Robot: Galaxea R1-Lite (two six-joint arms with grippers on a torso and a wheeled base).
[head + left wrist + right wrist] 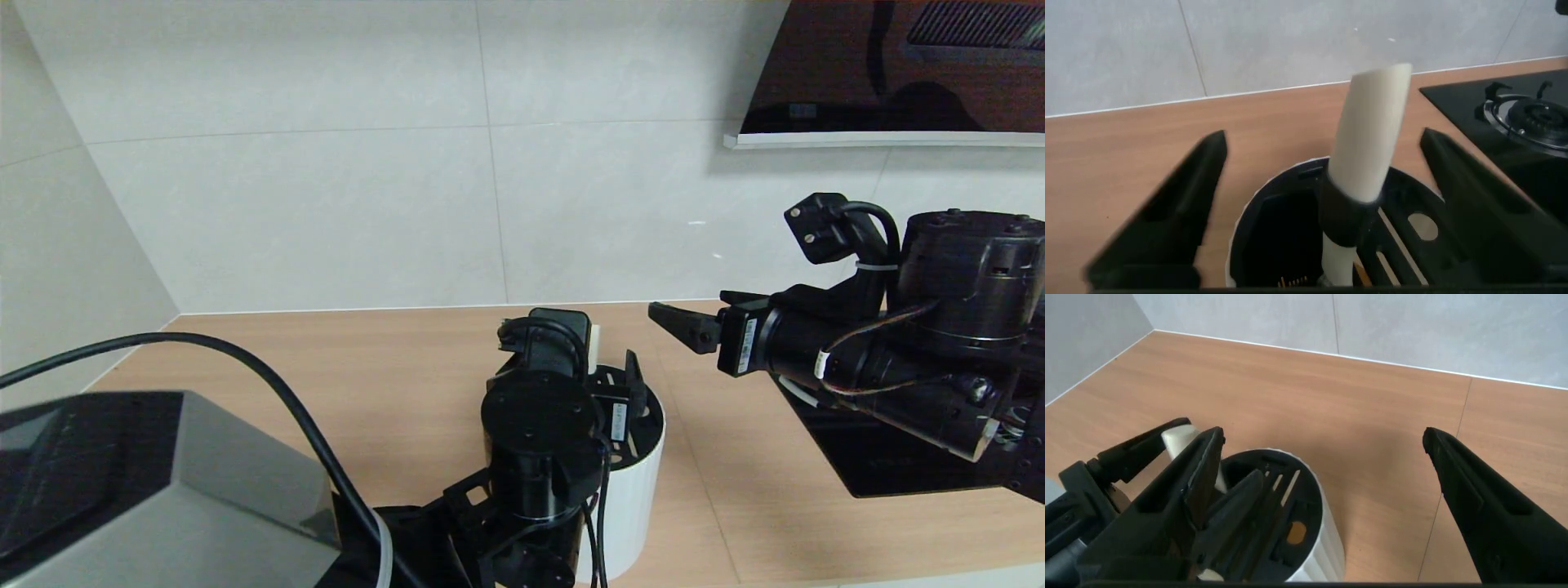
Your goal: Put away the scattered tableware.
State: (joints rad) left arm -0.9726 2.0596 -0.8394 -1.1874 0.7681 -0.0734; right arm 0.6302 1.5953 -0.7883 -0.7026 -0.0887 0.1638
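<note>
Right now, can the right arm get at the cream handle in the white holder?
Probably not: the left end effector hangs over the holder, its open fingers flanking the handle and blocking the way.

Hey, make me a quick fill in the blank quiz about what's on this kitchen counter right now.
1. The white holder stands on a ______ counter.
2. A cream handle stands in the holder, between the left gripper's ______ fingers.
3. The black stovetop lies on the robot's ______ side of the holder.

Missing words: wooden; open; right.
</note>
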